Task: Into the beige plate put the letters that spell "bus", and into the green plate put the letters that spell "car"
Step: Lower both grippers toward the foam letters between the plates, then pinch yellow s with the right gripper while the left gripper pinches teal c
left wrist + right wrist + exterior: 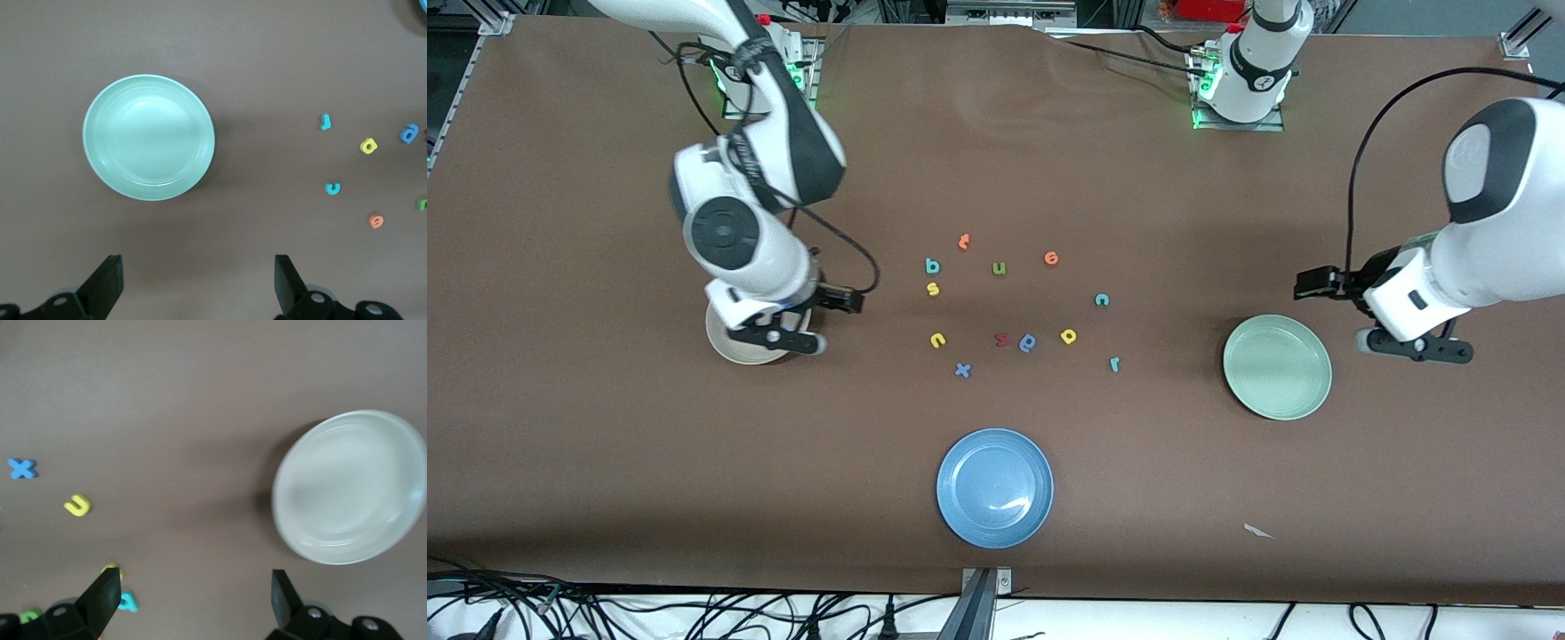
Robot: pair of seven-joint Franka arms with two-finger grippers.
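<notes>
My right gripper (778,340) hangs open and empty beside the beige plate (734,349), also in the right wrist view (350,487). Teal "b" (932,265), yellow "s" (933,288) and yellow "u" (937,340) lie mid-table on the right arm's side; the right wrist view shows the "u" (78,505) and "b" (127,602). My left gripper (1416,348) hangs open and empty beside the green plate (1278,367), at the left arm's end. Teal "c" (1102,300), yellow "a" (1069,336) and teal "r" (1113,364) lie toward that plate (149,137).
A blue plate (995,487) sits nearest the front camera. Among the task letters lie an orange "t" (963,241), a green "u" (999,268), an orange "e" (1051,258), a dark red letter (1002,339), a blue rounded letter (1028,343) and a blue "x" (962,370).
</notes>
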